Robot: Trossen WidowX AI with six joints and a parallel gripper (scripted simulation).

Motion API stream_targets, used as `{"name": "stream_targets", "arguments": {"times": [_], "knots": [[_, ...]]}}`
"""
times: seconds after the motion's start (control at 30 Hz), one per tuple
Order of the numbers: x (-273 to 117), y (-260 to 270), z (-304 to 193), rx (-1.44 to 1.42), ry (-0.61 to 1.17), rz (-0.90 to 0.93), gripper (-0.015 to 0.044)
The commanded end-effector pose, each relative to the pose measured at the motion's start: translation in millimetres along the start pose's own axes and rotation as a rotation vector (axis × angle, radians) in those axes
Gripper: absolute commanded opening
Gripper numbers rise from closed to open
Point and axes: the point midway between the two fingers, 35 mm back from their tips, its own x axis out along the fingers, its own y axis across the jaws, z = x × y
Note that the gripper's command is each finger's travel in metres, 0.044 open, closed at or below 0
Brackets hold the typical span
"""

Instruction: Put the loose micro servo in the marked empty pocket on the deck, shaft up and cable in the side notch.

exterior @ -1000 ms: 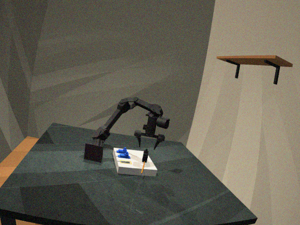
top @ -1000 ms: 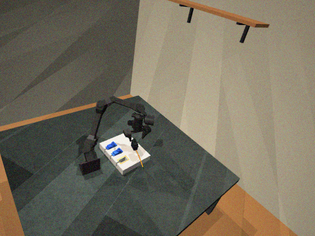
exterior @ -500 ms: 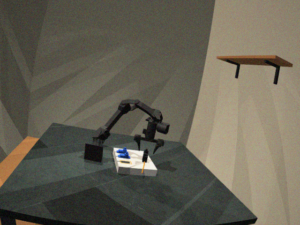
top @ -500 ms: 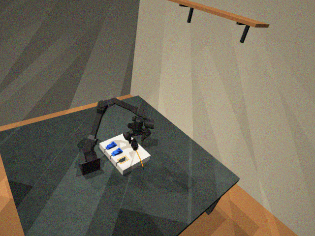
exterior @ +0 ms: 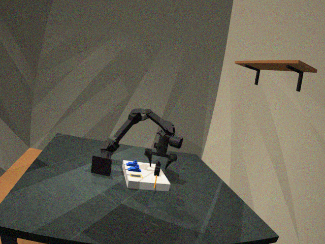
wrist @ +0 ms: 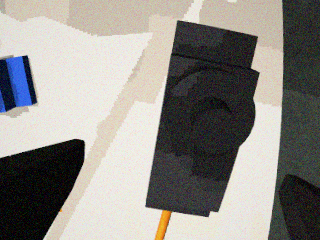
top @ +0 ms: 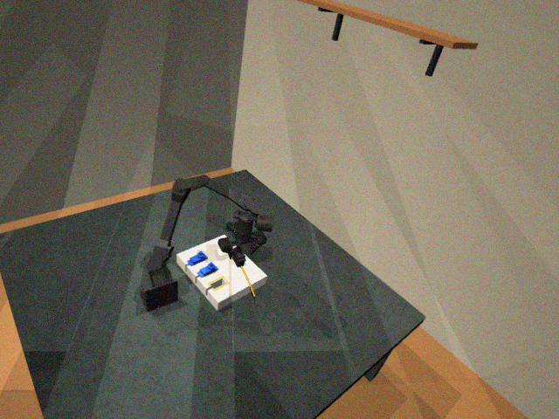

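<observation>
The tool [exterior: 158,166] [wrist: 186,168], nearly fully open, grips nothing; its fingertips are cut off in the wrist view

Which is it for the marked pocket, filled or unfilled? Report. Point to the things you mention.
Unfilled: the yellow-outlined pocket [top: 219,283] [exterior: 135,175] shows only a grey recess, and the black servo [top: 238,258] [exterior: 157,169] [wrist: 204,125] is outside it.

No text, label, brand, number or sign can be read in any view. The white deck [top: 245,281] [exterior: 149,179] [wrist: 115,65] shows a yellow outline [top: 224,278] [exterior: 141,176] around one pocket, yet it bears no legible letters or digits.
</observation>
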Motion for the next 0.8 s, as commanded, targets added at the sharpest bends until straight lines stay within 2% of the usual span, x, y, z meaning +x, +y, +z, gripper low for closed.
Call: {"name": "stream_targets", "arguments": {"times": [0.0,0.3,0.5,0.6,0.77], "knots": [[1.0,-0.6,0.7,0.003,-0.004,-0.005,0.0361],[1.0,-0.6,0.7,0.003,-0.004,-0.005,0.0125],[1.0,-0.6,0.7,0.003,-0.004,-0.005,0.0085],[-3.7,-0.7,0.6,0.004,-0.004,-0.005,0.0006],[-24.7,2.3,3.0,0.004,-0.003,-0.005,0.0]]}}
